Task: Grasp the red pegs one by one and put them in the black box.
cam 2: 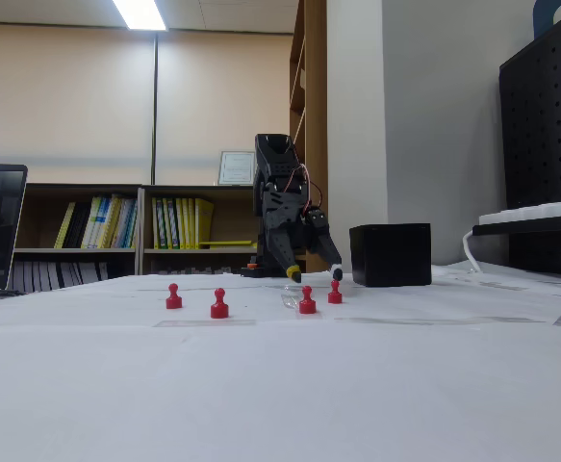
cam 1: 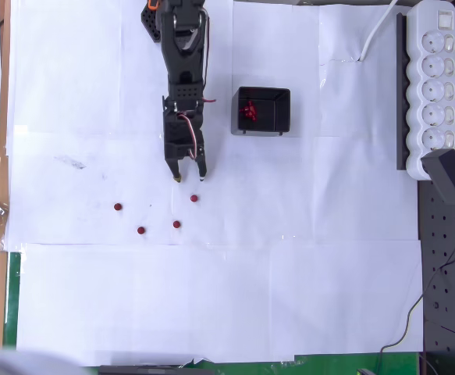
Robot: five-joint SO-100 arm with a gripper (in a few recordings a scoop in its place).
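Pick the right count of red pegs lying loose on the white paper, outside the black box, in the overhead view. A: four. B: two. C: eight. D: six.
A: the overhead view shows four red pegs on the white paper below the open gripper, and the fixed view also shows four standing there; further red pieces already lie inside the black box.

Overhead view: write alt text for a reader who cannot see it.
A black robot arm's gripper hovers, jaws open, just above four red pegs scattered on white paper. To its right sits the black box, already holding red pegs.
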